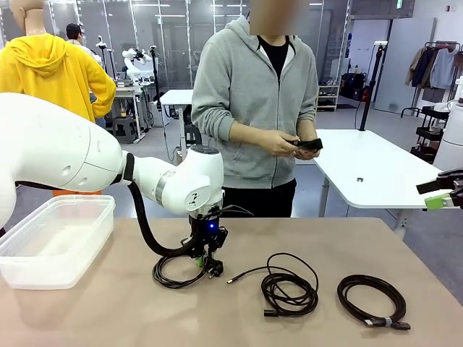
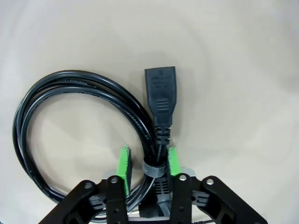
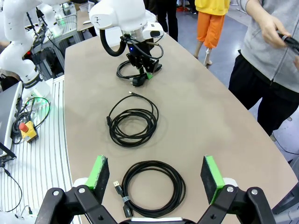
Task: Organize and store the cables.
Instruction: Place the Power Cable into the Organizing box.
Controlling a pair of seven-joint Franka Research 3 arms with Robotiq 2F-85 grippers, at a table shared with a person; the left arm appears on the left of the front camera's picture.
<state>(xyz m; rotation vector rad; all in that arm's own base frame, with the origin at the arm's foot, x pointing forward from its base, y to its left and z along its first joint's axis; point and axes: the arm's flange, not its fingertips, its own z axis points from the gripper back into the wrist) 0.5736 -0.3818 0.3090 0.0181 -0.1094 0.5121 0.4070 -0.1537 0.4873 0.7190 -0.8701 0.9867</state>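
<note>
While the left gripper (image 1: pixel 207 259) stands down on the desk (image 1: pixel 405 246) in the front view, its jaws are closing on a coiled power cable (image 1: pixel 173 278), whose loop spreads just to that gripper's left. A second cable coil (image 1: pixel 289 290) lies well off to its right, a USB cable (image 1: pixel 372 300) lies farther right again, and a clear plastic bin (image 1: pixel 54 242) sits well off to its left. The right gripper (image 1: pixel 443 194) hangs above the desk's right end, jaws apart, well clear of every coil. Across the desk a person's hands (image 1: pixel 289 144) hold a small black object. From the left wrist, the green pads (image 2: pixel 124 163) close in on the power cable (image 2: pixel 70 91) at its grey tie (image 2: pixel 152 168). Its black plug (image 2: pixel 161 93) lies straight ahead of the fingertips. From the right wrist, the right gripper (image 3: pixel 154 172) is spread wide and holds nothing. The USB cable (image 3: pixel 180 186) lies on the desk (image 3: pixel 210 107) below, between its pads, and the second cable coil (image 3: pixel 154 123) lies just ahead. Beyond, the left gripper (image 3: pixel 142 70) is closing on the power cable (image 3: pixel 124 72).
</note>
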